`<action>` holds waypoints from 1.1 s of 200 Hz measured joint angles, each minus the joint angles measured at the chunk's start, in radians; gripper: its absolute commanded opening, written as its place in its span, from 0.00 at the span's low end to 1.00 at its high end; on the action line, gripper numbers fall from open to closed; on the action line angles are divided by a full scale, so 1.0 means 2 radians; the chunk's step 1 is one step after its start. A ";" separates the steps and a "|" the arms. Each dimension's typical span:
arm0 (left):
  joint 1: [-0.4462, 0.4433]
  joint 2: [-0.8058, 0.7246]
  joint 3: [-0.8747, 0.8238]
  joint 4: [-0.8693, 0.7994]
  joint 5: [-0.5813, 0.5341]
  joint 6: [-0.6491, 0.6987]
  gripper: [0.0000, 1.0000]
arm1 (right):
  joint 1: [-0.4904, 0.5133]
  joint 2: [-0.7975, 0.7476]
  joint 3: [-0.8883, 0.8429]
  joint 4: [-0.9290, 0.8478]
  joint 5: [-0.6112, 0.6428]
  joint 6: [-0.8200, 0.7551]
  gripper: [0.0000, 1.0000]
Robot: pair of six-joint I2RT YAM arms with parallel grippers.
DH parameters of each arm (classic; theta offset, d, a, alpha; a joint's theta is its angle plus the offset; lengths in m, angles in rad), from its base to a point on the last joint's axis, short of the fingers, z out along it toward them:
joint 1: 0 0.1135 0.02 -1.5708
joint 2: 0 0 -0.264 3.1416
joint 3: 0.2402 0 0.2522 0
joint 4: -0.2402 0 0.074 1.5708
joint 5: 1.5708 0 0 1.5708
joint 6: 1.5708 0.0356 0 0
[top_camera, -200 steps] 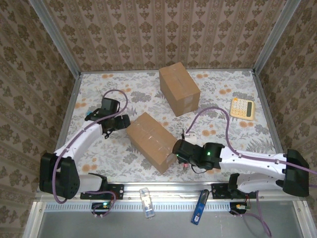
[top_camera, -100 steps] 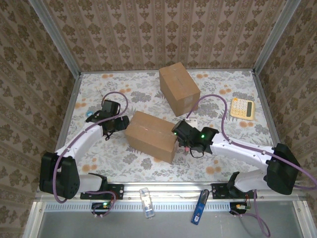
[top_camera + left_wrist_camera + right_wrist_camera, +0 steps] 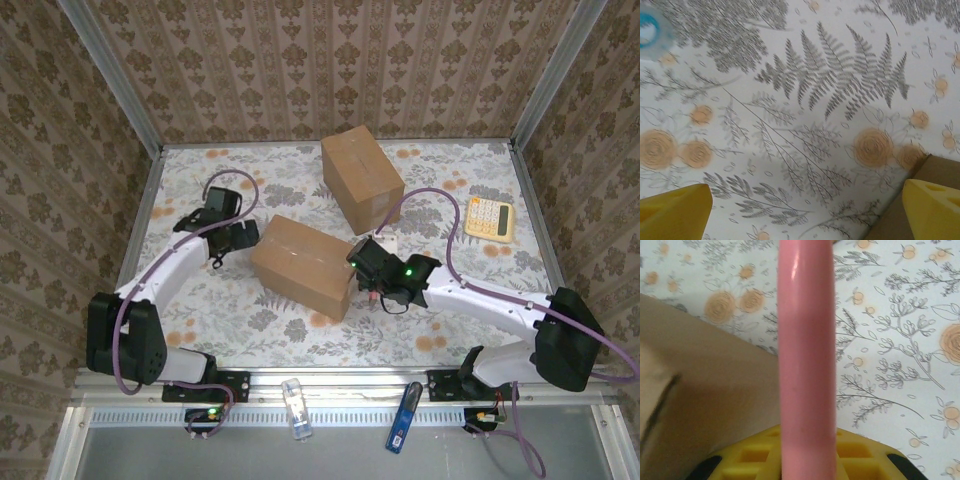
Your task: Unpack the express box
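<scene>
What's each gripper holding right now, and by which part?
The right gripper grips a pink rod by its near end; the left gripper is open, holding nothing.

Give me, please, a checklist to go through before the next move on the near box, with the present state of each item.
1. Left jaws open: ok, wide apart, nothing between them.
2. Left jaws at the left end of the near box: ok, a box corner lies beside one fingertip. Contact: cannot tell.
3. Right jaws shut on the pink tool: ok.
4. Tool tip placed on the near box: cannot tell.
5. Near box flat on the table: ok.
6. Far box and calculator apart from the near box: ok.
</scene>
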 measured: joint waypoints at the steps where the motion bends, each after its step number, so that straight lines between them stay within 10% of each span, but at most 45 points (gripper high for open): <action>1: 0.001 0.000 0.002 -0.001 0.000 0.001 0.99 | 0.000 -0.001 0.000 0.001 0.000 0.000 0.00; 112: 0.032 -0.089 0.025 0.008 0.024 0.005 1.00 | 0.000 -0.039 -0.029 0.028 -0.021 0.010 0.00; 220: -0.173 -0.109 0.016 0.033 -0.064 -0.060 1.00 | 0.000 -0.064 -0.056 0.038 -0.039 0.017 0.00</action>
